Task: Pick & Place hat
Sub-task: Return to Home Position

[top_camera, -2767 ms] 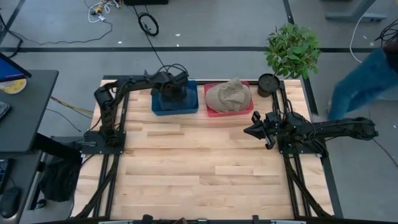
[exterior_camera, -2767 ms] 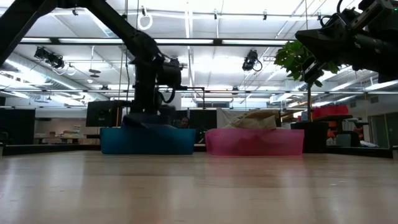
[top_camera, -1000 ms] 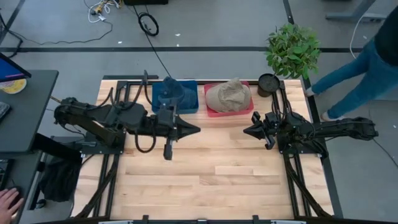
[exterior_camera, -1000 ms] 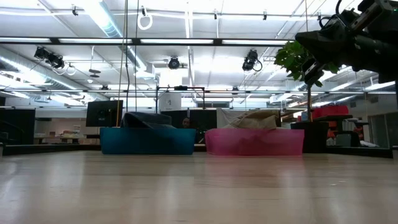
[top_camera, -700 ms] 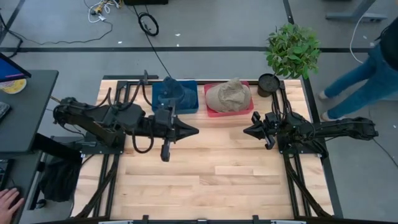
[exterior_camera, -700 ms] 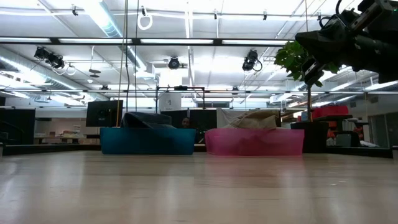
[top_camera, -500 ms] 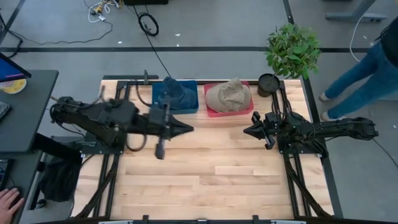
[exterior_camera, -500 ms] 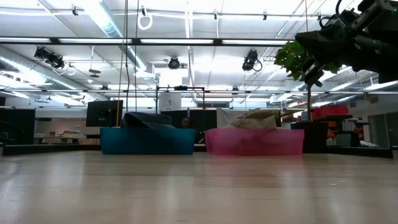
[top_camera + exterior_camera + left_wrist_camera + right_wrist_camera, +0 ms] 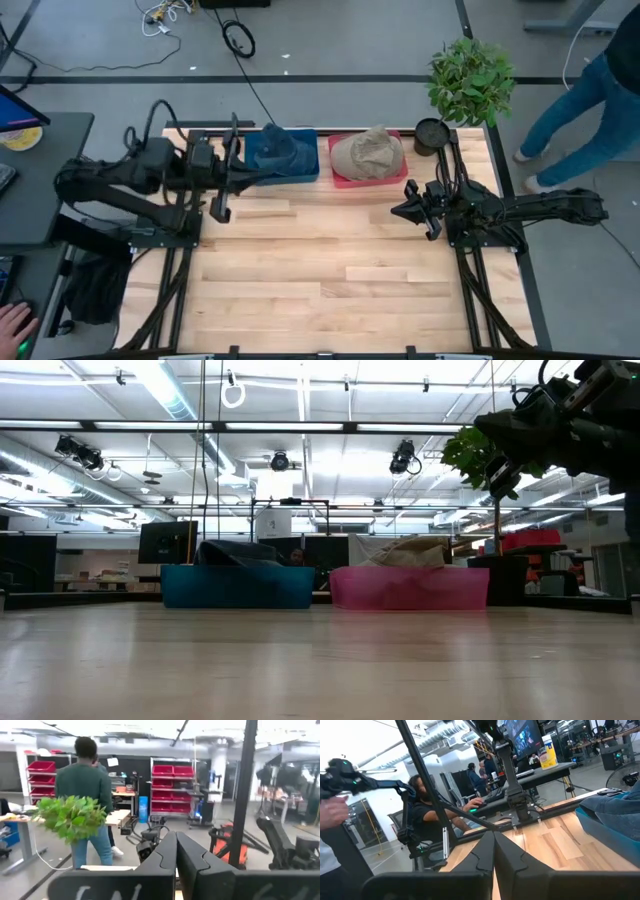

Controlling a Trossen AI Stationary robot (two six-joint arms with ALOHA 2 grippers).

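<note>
A tan hat (image 9: 368, 152) lies in a pink bin (image 9: 340, 178) at the table's far edge, and it tops the bin's rim in the low view (image 9: 405, 550). Left of it, a dark blue hat (image 9: 281, 150) fills a blue bin (image 9: 250, 176), also seen in the right wrist view (image 9: 617, 807). My left gripper (image 9: 268, 179) is shut and hovers by the blue bin's near edge, touching nothing. My right gripper (image 9: 395, 211) is shut and held above the table, right of and nearer than the pink bin; it points toward the table's left (image 9: 490, 422).
A potted plant (image 9: 470, 80) stands at the table's far right corner, close to the pink bin. A person's legs (image 9: 585, 95) are beyond the right edge, and a hand (image 9: 10, 325) shows at lower left. Bare wood (image 9: 330, 280) covers the middle and near side.
My left arm has drawn back from the table's middle toward its left and far side, so its shut gripper now sits by the blue bin's near edge. The right arm, both hats and both bins have kept still. The person beyond the right edge now stands there.
</note>
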